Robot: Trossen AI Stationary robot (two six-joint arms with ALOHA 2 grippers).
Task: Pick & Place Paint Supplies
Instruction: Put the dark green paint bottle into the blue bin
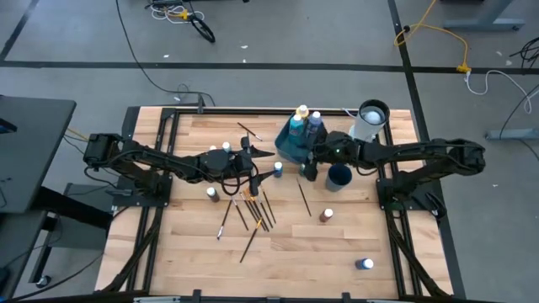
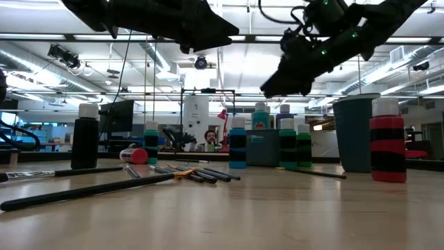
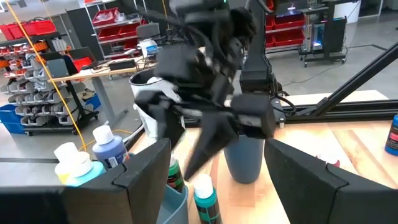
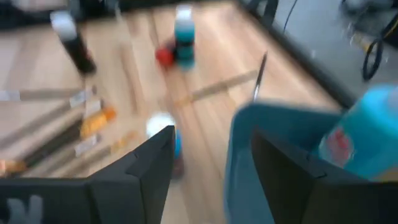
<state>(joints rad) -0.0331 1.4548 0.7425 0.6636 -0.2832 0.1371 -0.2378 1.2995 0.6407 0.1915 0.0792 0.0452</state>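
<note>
Now, with the right claw [image 4: 211, 140] half open, empty and hanging over the rim of the teal bin [image 1: 285, 154], lift straight up before swinging away, so as not to clip the bottles standing in it. Judged next: fetch another loose piece. Nearest on the bench [image 1: 185, 261], dark brushes [image 2: 90, 191] fanned and crossing; better pinched one at a time, mid-shaft, across the handle. Farther on, a red-banded bottle [image 2: 388, 149] standing alone with free room all round; an easy upright pick from above. Beside the bin, a dark cup [image 1: 339, 176] close under the right arm; keep the elbow high. Left claw [image 3: 216, 149] also part open and empty, just beside the right one, so move only one arm through that gap. Beyond, a white cylinder [image 1: 369, 122] near the far edge; leave it.
</note>
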